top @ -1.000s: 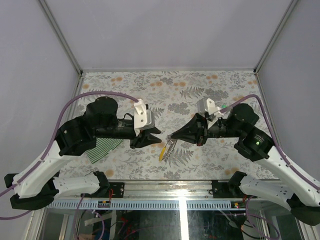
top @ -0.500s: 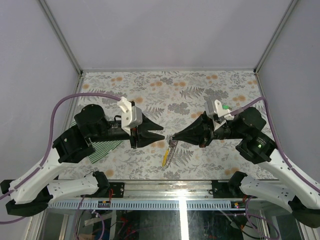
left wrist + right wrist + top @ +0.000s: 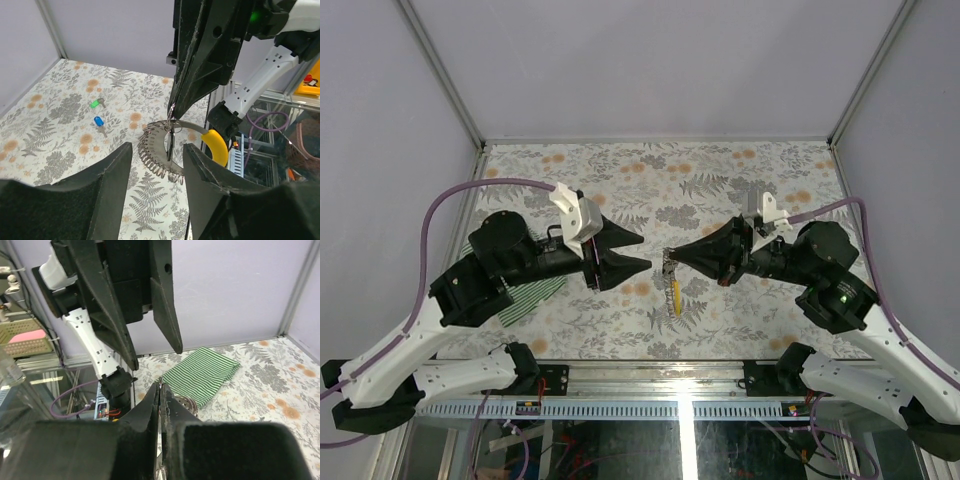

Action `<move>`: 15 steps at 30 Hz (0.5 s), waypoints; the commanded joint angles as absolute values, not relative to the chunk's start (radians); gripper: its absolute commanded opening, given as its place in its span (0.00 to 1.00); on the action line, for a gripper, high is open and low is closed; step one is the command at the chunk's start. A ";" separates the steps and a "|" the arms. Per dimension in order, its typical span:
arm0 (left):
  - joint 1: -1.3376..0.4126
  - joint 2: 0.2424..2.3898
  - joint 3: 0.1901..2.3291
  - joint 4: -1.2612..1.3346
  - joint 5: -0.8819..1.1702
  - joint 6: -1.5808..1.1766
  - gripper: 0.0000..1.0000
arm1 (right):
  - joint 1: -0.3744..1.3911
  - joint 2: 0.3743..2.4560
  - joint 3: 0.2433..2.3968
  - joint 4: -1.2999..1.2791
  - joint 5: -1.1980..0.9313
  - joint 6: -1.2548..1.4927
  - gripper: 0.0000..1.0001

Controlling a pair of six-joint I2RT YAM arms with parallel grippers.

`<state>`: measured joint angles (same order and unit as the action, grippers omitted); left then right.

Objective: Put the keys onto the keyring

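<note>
My right gripper [image 3: 667,257] is shut on the thin ring of the keyring [image 3: 671,282] and holds it above the table. Its coiled metal chain and yellow tag [image 3: 675,299] hang below. In the left wrist view the keyring [image 3: 159,150] hangs just beyond my open left gripper [image 3: 156,162], level with the gap between its fingers and not touching them. The blue key [image 3: 98,121] and the green key [image 3: 94,104] lie on the table further off. In the top view my left gripper [image 3: 642,251] faces the right one, a small gap apart. The keys do not show there.
A green-and-white striped cloth [image 3: 527,294] lies on the floral table under the left arm; it also shows in the right wrist view [image 3: 202,372]. Grey walls enclose the table on three sides. The metal front rail [image 3: 680,385] runs along the near edge.
Both grippers have risen and shifted toward the back of the table. The right one has carried the hanging keyring along. The left gripper has opened wider, facing it.
</note>
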<state>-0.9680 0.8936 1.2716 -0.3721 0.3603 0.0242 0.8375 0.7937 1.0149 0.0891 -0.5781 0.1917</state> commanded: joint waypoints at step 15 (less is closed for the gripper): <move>-0.970 0.987 1.293 -0.391 0.010 -0.066 0.68 | 0.836 0.782 1.003 -0.183 -0.233 0.177 0.00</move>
